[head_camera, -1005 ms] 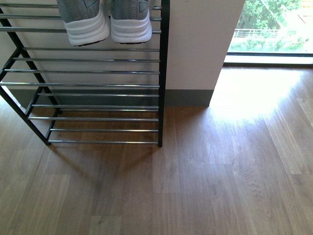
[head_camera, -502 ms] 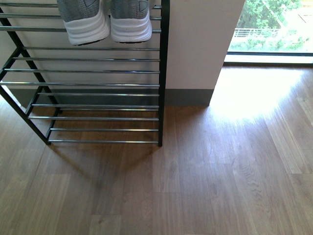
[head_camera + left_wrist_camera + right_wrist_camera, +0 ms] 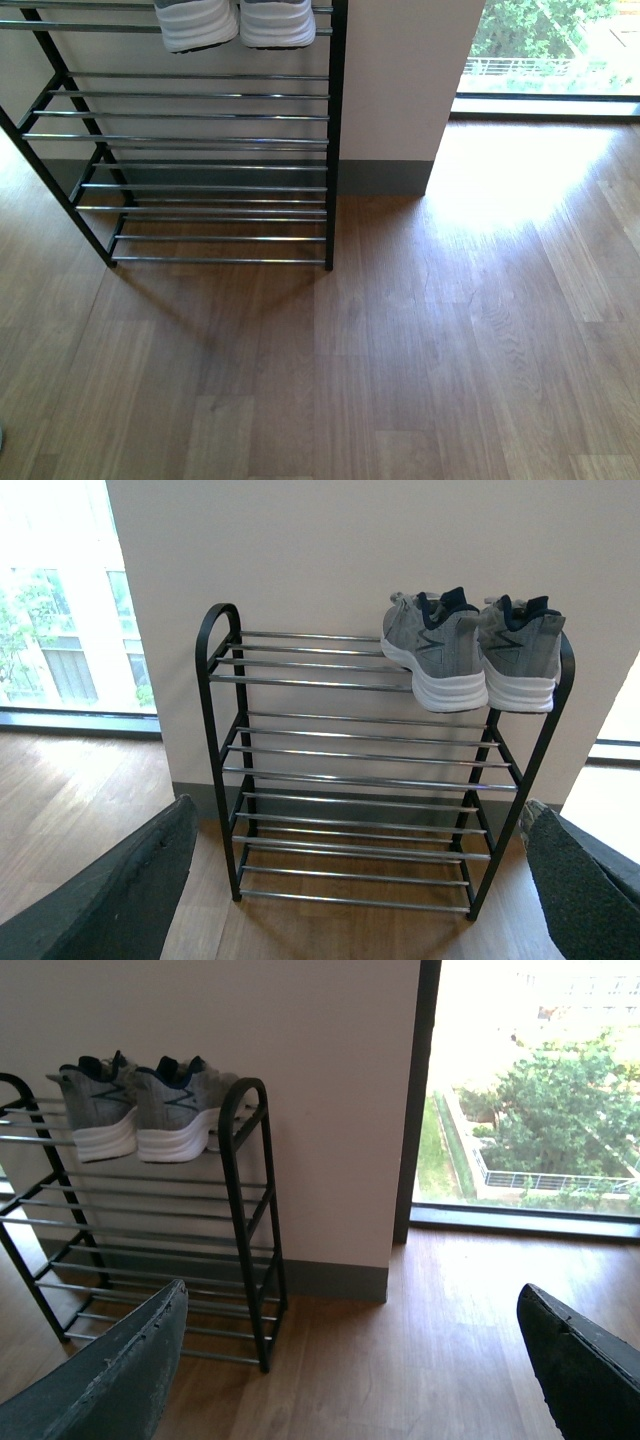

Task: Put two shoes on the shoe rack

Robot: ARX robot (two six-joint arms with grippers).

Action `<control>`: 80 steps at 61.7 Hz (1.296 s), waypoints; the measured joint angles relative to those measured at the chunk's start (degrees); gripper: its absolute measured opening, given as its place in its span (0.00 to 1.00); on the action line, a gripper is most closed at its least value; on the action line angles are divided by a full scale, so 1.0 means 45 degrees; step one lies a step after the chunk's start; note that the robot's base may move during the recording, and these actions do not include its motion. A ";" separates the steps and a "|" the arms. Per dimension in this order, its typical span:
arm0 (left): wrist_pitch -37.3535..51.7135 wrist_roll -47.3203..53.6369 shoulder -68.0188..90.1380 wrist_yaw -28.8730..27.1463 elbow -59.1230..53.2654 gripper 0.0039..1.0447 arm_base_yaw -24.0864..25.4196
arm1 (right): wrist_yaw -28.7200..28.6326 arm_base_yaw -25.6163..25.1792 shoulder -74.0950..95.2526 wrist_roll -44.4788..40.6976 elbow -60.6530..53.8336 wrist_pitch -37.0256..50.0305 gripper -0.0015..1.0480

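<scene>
I see grey sneakers (image 3: 440,650) with navy lining and white soles, a black-framed, chrome-barred rack (image 3: 334,150), and a brown wood-grain floor (image 3: 450,350).

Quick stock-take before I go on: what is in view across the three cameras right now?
grey sneakers: two, grey with white soles and navy lining, side by side on the top shelf, at the rack's end next to the wall corner, heels facing out.
shoe rack: one, black frame with chrome bars, against the wall; lower shelves hold nothing.
wall: one, off-white, behind the rack.
skirting: one strip, grey, along the foot of the wall.
floor: wood planks, brown.
window: floor-level glazing beside the wall, green trees outside.
left gripper: one, dark fingers, open, holding nothing.
right gripper: one, dark fingers, open, holding nothing.
</scene>
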 joint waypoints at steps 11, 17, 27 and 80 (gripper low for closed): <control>0.0000 0.0000 0.0000 0.0000 0.0000 0.91 0.0000 | 0.0005 0.0000 0.0005 0.0000 0.0000 0.0000 0.91; 0.0000 0.0000 0.0000 -0.0005 0.0000 0.91 0.0000 | -0.0005 0.0000 0.0005 0.0000 0.0000 0.0000 0.91; 0.0000 0.0000 0.0000 0.0010 0.0000 0.91 0.0000 | 0.0049 0.0000 0.0010 0.0000 0.0000 0.0000 0.91; -0.0005 0.0010 0.0000 -0.0019 0.0000 0.91 0.0000 | -0.0049 0.0000 0.0005 0.0000 0.0000 -0.0019 0.91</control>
